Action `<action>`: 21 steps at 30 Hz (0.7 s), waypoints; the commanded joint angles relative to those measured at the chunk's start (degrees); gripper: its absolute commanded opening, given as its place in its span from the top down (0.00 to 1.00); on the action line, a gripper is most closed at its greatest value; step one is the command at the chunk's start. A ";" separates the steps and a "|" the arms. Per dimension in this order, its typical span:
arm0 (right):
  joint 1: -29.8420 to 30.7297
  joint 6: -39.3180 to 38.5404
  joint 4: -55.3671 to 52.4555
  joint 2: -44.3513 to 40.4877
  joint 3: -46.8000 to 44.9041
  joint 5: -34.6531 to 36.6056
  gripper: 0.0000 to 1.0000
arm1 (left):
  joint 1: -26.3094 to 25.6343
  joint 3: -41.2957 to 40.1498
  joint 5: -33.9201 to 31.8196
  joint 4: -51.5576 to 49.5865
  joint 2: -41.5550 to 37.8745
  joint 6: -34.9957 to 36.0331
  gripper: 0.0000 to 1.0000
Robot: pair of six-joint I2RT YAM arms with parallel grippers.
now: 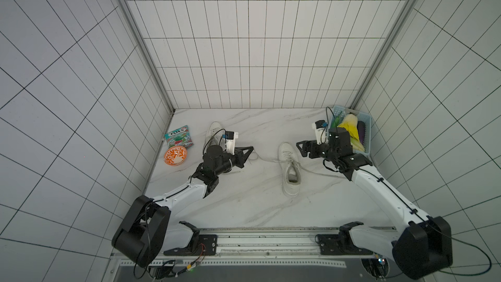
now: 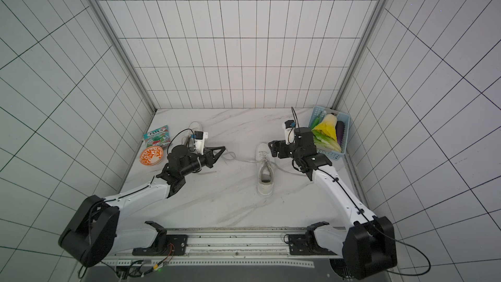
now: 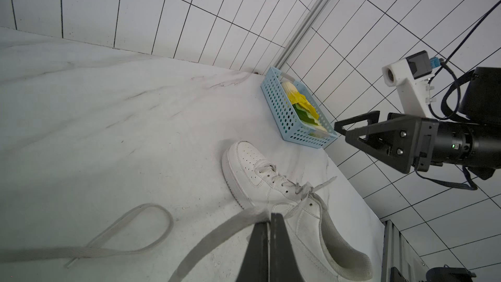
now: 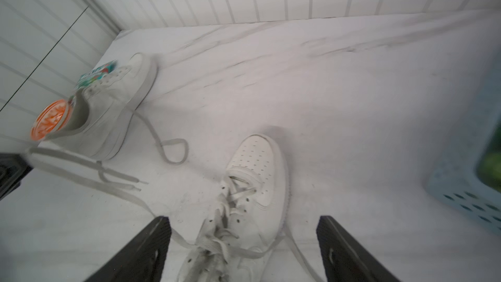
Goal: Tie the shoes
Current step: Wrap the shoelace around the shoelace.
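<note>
We've got the left gripper (image 3: pixel 270 217) pinching a greyish flat lace (image 3: pixel 238 219) of the white low-top sneaker (image 1: pixel 287 155) near the blue perforated basket (image 3: pixel 282 112). The right gripper (image 4: pixel 244 219) has its jaws spread above it, and the second white sneaker (image 1: pixel 214 129) lies well apart from the basket.

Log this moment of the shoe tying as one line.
left gripper: shut on lace | right gripper: open, empty, above shoe | bow: not yet tied

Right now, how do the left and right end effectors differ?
Left end effector is shut on a lace; right end effector is wide open, holding nothing. Right is close by the toe of the unobstructed shoe; left stands farther from it. Both are black and point roughly toward each other.
</note>
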 commanded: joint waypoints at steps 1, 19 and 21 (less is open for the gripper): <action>5.35 -9.82 4.35 5.97 4.32 -6.93 0.12 | -0.21 1.69 1.16 2.34 0.43 -0.74 1.00; 15.23 -11.98 8.51 28.03 14.75 -13.01 0.31 | -0.03 2.00 0.99 2.17 -0.16 -1.55 1.00; 15.15 -11.00 8.55 28.10 15.16 -13.87 0.49 | 0.18 1.86 0.98 2.17 -0.47 -1.89 1.00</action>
